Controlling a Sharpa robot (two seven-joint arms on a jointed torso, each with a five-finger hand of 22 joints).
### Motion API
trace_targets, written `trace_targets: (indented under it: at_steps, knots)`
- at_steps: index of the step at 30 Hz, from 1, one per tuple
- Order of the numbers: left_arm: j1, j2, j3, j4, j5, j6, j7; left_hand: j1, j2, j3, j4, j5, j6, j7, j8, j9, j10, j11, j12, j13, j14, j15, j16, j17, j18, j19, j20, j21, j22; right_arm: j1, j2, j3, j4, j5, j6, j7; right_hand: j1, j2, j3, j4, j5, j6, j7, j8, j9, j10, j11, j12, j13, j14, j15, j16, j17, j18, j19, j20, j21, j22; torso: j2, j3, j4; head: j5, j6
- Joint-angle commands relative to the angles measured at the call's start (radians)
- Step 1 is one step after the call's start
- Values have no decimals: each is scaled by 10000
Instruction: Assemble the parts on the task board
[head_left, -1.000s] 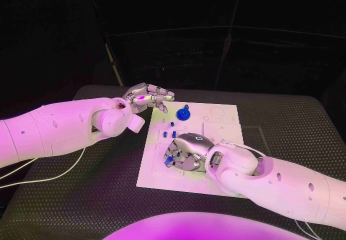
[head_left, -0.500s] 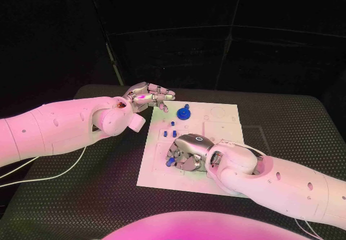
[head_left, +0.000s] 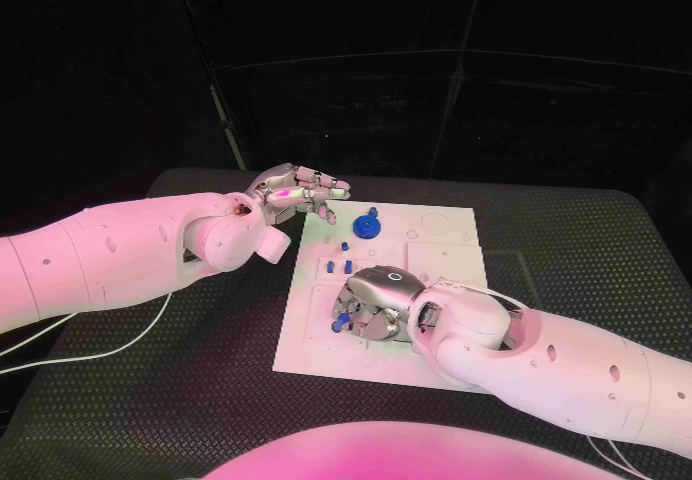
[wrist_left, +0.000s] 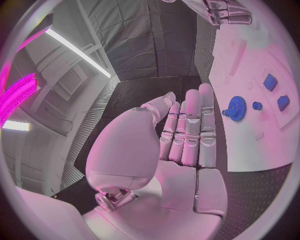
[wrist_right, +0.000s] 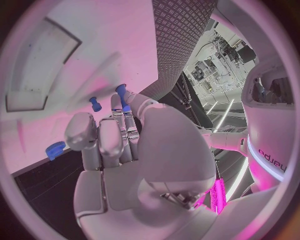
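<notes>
Board (head_left: 433, 250): smooth matt white plastic
Table (head_left: 173, 400): rough black textured mat
Hands (head_left: 378, 305): glossy silver metal

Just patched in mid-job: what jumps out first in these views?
The right hand sits low over the near-left part of the white task board, pinching a small blue peg at its fingertips. The left hand hovers open off the board's far-left corner, beside the blue gear.

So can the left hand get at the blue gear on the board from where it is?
Probably yes. The left hand hovers open just off the task board's far-left corner, and the blue gear stands close by with nothing between them; the right hand works nearer the robot.
</notes>
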Motion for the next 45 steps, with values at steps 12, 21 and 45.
trace_targets:
  at_steps: [12, 21, 45]
  knots:
    - [16, 1, 8, 20, 42, 130, 36, -3, 69, -49, -7, -23, -48, 24, -33, -9, -77, 20, 61, -6, -68, 0, -25, -10, 127, -60, 3, -38, -14, 3, 69, -205, -17, -117, 70, -40, -688, -402, -583, 325, 225, -744, 244, -455, -149, -565, 284, -527, -99, 109, 213, -100, -134, 0, -207, 157, -133, -248, -9, 3, 2, -14, 6]
    - [17, 3, 8, 22, 42, 156, 14, -11, 73, -56, -3, -24, -52, 26, -35, -9, -81, 22, 65, -6, -68, 2, -22, -17, 126, -60, 5, -42, -18, 2, 68, -214, 10, -51, -614, -118, -952, -655, -1401, 553, 10, -2699, 102, -456, -185, -1111, 241, -588, -80, 80, 206, -64, -151, 84, -433, 195, -336, -634, -3, 9, 12, -36, 25]
    - [10, -47, 5, -8, 42, 153, 34, -13, 87, -64, -4, -22, -59, 26, -39, -9, -85, 21, 76, -5, -59, 2, -11, -31, 128, -52, 6, -43, -24, -33, -2760, 97, 1678, 3287, -3532, -99, -186, 147, -4086, 1529, 578, -1546, 176, 313, 173, 36, 104, 1436, 579, 218, 108, 303, 239, -24, 16, 136, -62, -42, -92, -29, 17, -564, 327]
